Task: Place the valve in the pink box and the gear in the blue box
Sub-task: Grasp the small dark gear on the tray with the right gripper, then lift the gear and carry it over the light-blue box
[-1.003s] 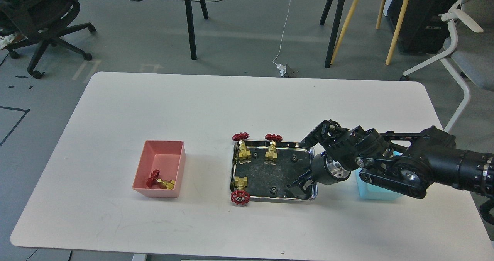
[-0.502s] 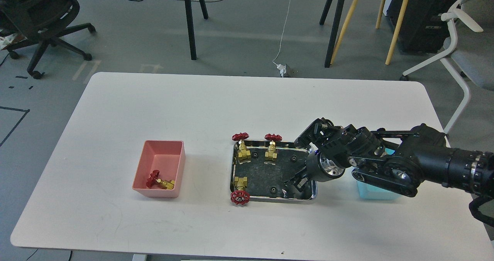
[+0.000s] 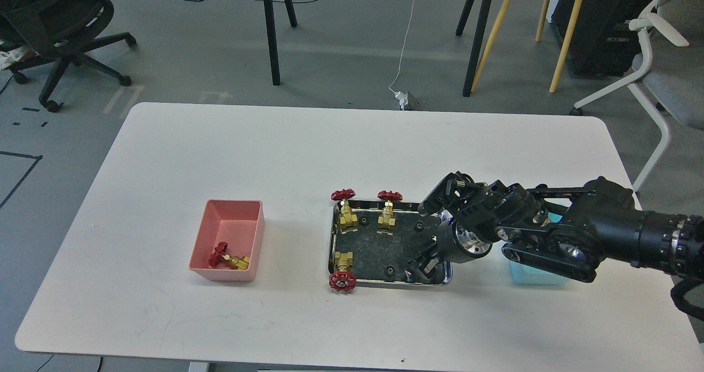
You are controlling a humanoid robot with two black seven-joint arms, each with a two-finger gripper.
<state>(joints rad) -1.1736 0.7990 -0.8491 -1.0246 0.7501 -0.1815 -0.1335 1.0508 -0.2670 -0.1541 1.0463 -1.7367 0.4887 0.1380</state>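
A steel tray (image 3: 331, 240) at the table's middle holds three brass valves with red handwheels, at the back left (image 3: 346, 211), the back middle (image 3: 388, 213) and the front left (image 3: 342, 272). Black gears lie in it at the back left (image 3: 363, 219), the back right (image 3: 419, 226) and the front (image 3: 390, 271). A further valve (image 3: 226, 260) lies in the pink box (image 3: 228, 218) on the left. The blue box (image 3: 532, 275) is right of the tray, mostly hidden by my right arm. My right gripper (image 3: 421, 266) reaches down into the tray's front right corner; its dark fingers cannot be told apart. My left gripper is out of view.
The white table (image 3: 275, 152) is bare at the back and along the front. My right arm (image 3: 605, 234) lies across the table's right side, over the blue box. Chairs and stand legs are on the floor behind the table.
My right gripper has moved a little left and down, deeper into the tray's front right corner. The valves, gears and boxes have not moved.
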